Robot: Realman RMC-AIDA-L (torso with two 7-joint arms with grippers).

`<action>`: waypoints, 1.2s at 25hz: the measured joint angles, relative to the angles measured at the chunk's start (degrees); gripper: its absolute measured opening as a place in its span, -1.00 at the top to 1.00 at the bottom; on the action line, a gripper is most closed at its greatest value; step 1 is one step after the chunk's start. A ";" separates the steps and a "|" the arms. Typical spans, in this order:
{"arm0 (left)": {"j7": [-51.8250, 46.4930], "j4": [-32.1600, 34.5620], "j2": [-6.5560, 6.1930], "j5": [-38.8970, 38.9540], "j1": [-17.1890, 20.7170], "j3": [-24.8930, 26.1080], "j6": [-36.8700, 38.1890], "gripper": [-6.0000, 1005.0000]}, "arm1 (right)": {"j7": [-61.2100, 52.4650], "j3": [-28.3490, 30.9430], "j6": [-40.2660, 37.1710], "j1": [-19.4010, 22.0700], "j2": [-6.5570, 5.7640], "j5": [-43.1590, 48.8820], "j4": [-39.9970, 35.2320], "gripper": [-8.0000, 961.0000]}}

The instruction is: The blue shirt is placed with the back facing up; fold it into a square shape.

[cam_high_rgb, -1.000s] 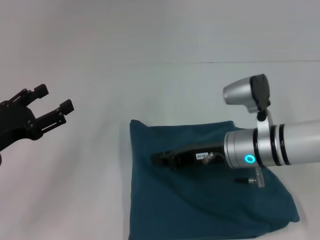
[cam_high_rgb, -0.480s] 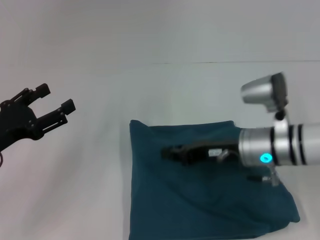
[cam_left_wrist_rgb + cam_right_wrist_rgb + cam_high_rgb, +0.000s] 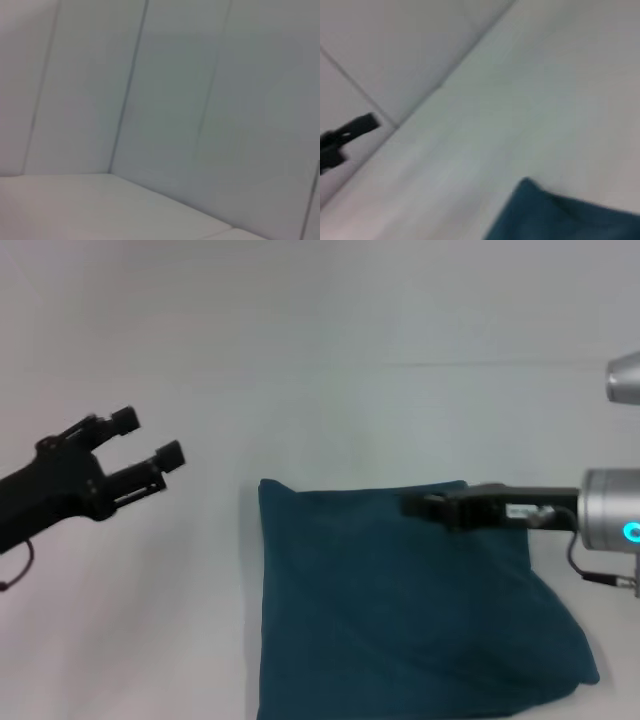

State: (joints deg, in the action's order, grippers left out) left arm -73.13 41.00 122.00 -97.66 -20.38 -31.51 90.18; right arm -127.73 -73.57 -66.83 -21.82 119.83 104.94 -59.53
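Observation:
The blue shirt (image 3: 400, 610) lies folded into a rough square on the white table (image 3: 330, 410), plain side up, at the near middle. Its corner (image 3: 560, 215) shows in the right wrist view. My right gripper (image 3: 415, 506) hovers over the shirt's far edge, reaching in from the right. Its fingers look pressed together as one thin dark bar with nothing in them. My left gripper (image 3: 148, 437) hangs open and empty over bare table, well to the left of the shirt. It also shows far off as a dark shape, the left gripper (image 3: 345, 135), in the right wrist view.
The white table ends at pale wall panels (image 3: 165, 100) behind. The right arm's silver forearm (image 3: 610, 520) with its lit blue ring enters at the right edge. The shirt's near edge runs off the bottom of the head view.
My right gripper has pulled back from the shirt's middle to the right and toward its far edge. The left gripper has shifted slightly right. The shirt has not moved.

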 joint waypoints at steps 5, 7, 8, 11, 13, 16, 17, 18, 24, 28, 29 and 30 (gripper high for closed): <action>-2.19 1.05 -0.53 -0.12 -1.41 -1.47 2.21 -0.75 | 14.05 3.80 -1.44 1.11 0.14 -2.03 1.04 0.89; -5.19 2.15 -1.71 -1.75 -3.33 -2.23 3.37 -0.75 | 19.42 5.85 -5.80 0.83 -0.13 -2.72 0.60 0.89; -6.03 2.83 -2.29 -3.35 -4.32 -2.71 4.01 -0.75 | 21.80 8.34 -8.28 0.37 -0.41 -2.75 0.61 0.89; -6.71 5.37 -3.93 -9.68 -7.50 -3.45 4.94 -0.75 | 28.00 16.48 -13.03 -1.37 -0.95 -2.84 3.08 0.89; -6.05 6.53 -4.70 -13.15 -9.60 -3.66 4.73 -0.75 | 30.08 21.59 -14.13 -3.15 -1.62 -2.49 6.06 0.87; -8.35 6.75 -5.97 -17.25 -12.78 -4.05 4.54 -0.75 | 29.65 24.43 -16.36 -6.27 -4.08 -0.34 9.87 0.81; -10.35 6.61 -6.45 -19.04 -13.95 -4.42 4.75 -0.75 | 29.75 24.75 -18.93 -7.40 -5.18 -0.25 11.31 0.79; -12.16 6.55 -6.78 -20.70 -14.96 -4.87 5.20 -0.75 | 30.38 25.23 -21.70 -8.52 -6.28 -0.50 12.67 0.77; -15.22 6.34 -6.89 -25.25 -17.37 -8.94 8.51 -0.75 | 36.80 28.32 -33.02 -11.09 -7.65 -0.94 14.49 0.23; -11.72 5.36 -5.92 -24.67 -16.65 -9.21 9.79 -0.75 | 42.44 27.42 -30.99 -10.52 -5.68 4.38 13.18 -0.29; -10.64 5.01 -5.67 -24.52 -16.33 -8.97 9.73 -0.75 | 43.95 27.31 -30.20 -10.52 -5.06 5.67 13.30 -0.39; -9.02 4.60 -5.41 -24.22 -15.96 -8.72 9.57 -0.75 | 45.88 27.31 -28.60 -10.47 -4.23 7.09 13.46 -0.49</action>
State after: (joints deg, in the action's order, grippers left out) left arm -82.15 45.60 116.58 -121.88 -36.33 -40.23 99.75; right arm -81.85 -46.26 -95.43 -32.29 115.60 112.03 -46.07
